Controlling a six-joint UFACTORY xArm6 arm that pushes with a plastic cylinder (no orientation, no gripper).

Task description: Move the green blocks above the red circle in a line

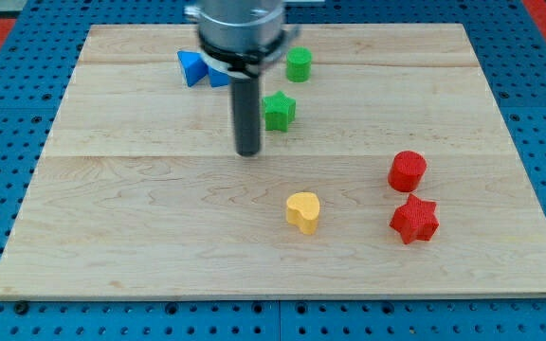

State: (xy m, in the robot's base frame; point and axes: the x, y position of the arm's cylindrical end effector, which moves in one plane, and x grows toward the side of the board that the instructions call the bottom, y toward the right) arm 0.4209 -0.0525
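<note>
My tip [247, 152] rests on the wooden counter [112, 237], just to the view's left of the green star [279, 110] and seemingly apart from it; this end effector is a plain rod with nothing to open or close, and it holds nothing. The green cylinder [299, 64] stands above the star toward the view's top, while the red circle [408, 170] sits well apart at the view's right, just above the red star [414, 219]. A yellow heart [303, 210] lies near the bottom centre, and blue blocks [195, 68], partly hidden by the arm, sit at upper left.

blue blocks [194, 68] partly behind arm [238, 24]
</note>
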